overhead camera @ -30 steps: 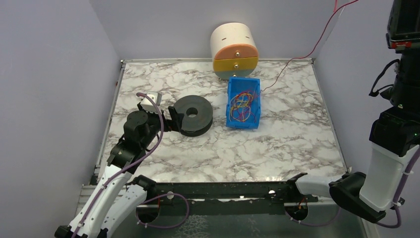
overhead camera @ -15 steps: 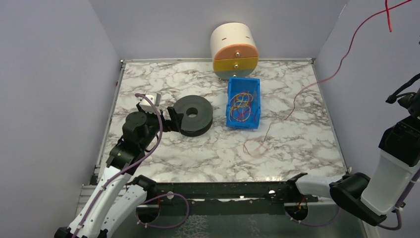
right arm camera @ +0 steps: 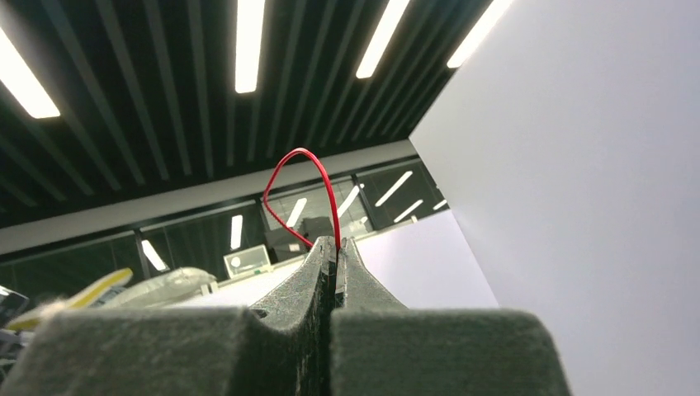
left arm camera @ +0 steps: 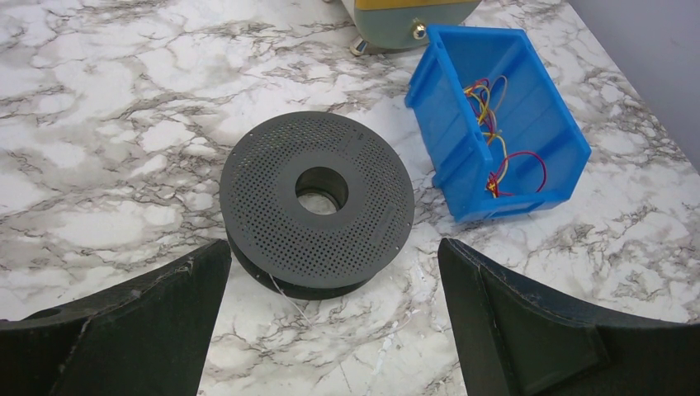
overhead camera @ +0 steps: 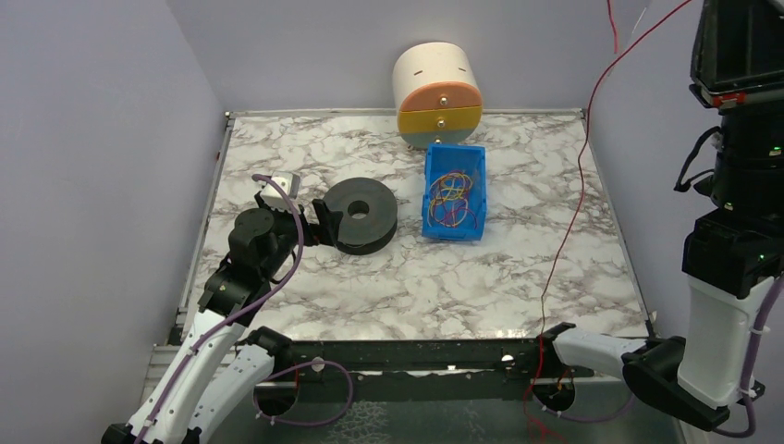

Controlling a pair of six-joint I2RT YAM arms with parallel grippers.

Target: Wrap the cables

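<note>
Above marble table (overhead camera: 518, 268), pinches red wire (right arm camera: 301, 151) in right gripper (right arm camera: 334, 247) at two o'clock, splays left gripper (left arm camera: 332, 252) wide at black spool's (left arm camera: 272, 190) nine o'clock.

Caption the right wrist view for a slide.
Right gripper shut on a thin red cable looping above its fingertips.

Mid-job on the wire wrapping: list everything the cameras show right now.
red wire: 1, red, pinched in right hand, hanging past the table's front edge
spool: 1, black, flat on table, left of centre
bin: 1, blue, right of spool
loose wires: several, mixed colours, inside bin
drawer unit: 1, cream, orange and yellow, table's back edge
table: 1, white-grey marble
left hand: 1, black, open, flanking spool's near side
right hand: 1, black, shut on red wire, raised high
</note>
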